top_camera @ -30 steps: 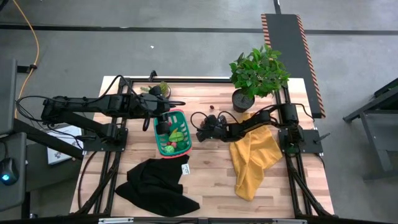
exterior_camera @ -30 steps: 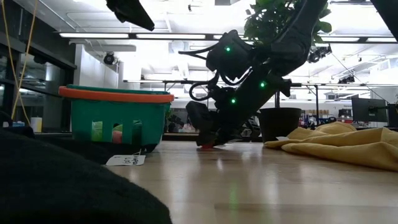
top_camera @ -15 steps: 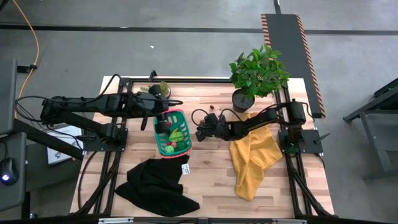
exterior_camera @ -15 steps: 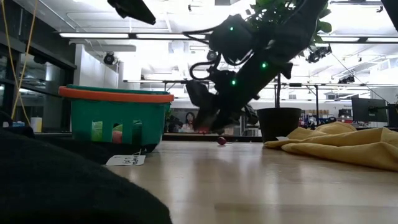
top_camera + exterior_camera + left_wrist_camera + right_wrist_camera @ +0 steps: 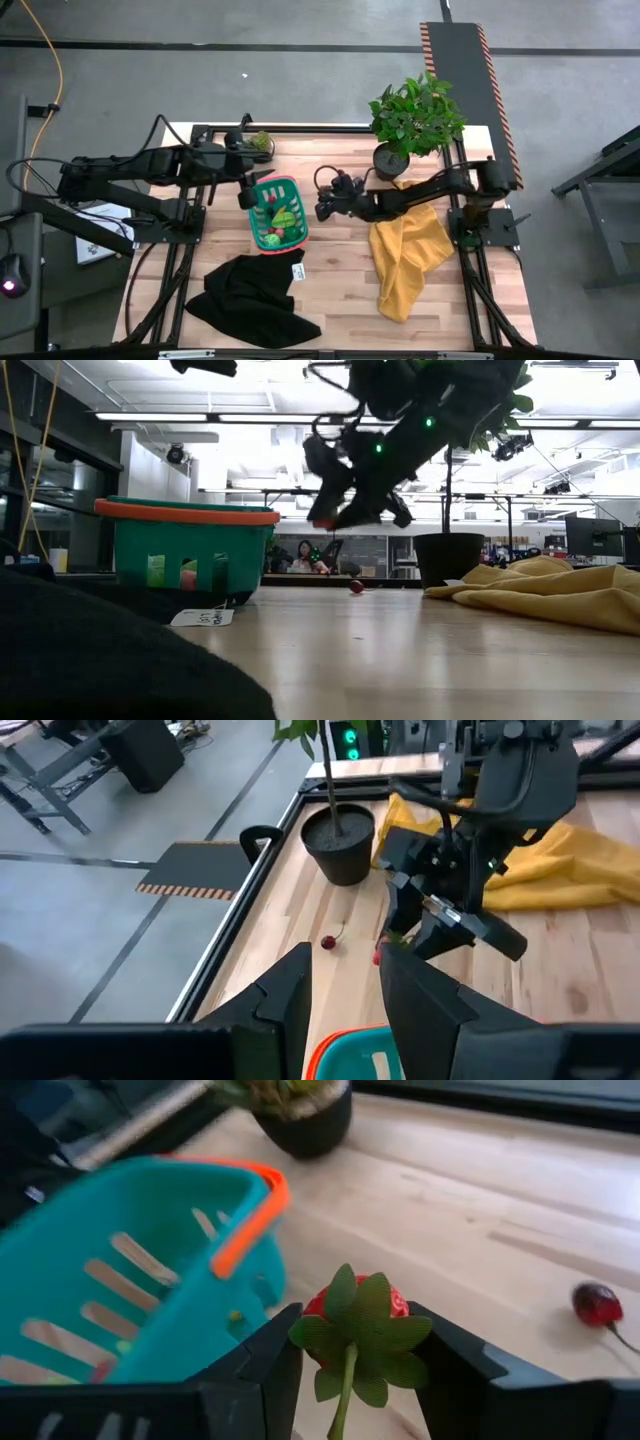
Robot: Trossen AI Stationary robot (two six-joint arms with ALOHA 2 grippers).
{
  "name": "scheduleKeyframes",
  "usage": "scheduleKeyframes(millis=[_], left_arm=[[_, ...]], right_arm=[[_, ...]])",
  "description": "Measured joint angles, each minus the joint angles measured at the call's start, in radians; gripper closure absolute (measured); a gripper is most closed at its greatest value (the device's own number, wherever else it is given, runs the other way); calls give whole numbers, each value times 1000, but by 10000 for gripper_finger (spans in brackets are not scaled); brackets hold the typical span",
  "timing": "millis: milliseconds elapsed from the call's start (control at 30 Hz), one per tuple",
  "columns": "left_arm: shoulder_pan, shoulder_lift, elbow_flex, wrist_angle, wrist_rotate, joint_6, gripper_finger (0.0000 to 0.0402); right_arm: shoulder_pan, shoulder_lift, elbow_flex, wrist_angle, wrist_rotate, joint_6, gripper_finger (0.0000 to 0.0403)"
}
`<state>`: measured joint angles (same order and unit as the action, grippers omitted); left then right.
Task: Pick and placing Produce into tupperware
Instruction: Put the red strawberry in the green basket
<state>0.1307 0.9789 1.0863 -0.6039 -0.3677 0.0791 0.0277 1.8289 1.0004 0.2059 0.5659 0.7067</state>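
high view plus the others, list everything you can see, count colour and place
basket: 1, teal with orange-red rim, left of table centre, several green, yellow and red produce pieces inside
strawberry: 1, red with green leaves, held in the right gripper, above the table
cherry: 1, dark red, loose on the wood toward the far edge
potted plant: 1, green, far right of the table
small potted plant: 1, green, far edge beyond the basket
yellow cloth: 1, right side
black cloth: 1, near left
left gripper: by the basket's far left corner, fingers apart
right gripper: right of the basket, raised, shut on the strawberry
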Motion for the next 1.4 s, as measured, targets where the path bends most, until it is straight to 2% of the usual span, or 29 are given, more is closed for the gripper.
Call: scheduleKeyframes(millis=[300, 567, 767, 1100, 1233, 1400], left_arm=[[0, -13, 0, -43, 2, -65, 291], [0, -15, 26, -50, 17, -109, 291], [0, -15, 79, -52, 19, -148, 291], [0, -16, 146, -123, 17, -249, 291], [0, -16, 147, -172, 18, -279, 291], [0, -16, 147, -247, 21, -294, 291]], right_arm=[[14, -85, 1, 67, -77, 0, 251], [42, -102, 1, 237, -276, 12, 251], [47, -102, 1, 329, -373, 37, 251], [47, -101, 5, 384, -418, 26, 251], [58, -101, 87, 298, -415, -48, 251], [78, -101, 261, -116, -279, -139, 251]])
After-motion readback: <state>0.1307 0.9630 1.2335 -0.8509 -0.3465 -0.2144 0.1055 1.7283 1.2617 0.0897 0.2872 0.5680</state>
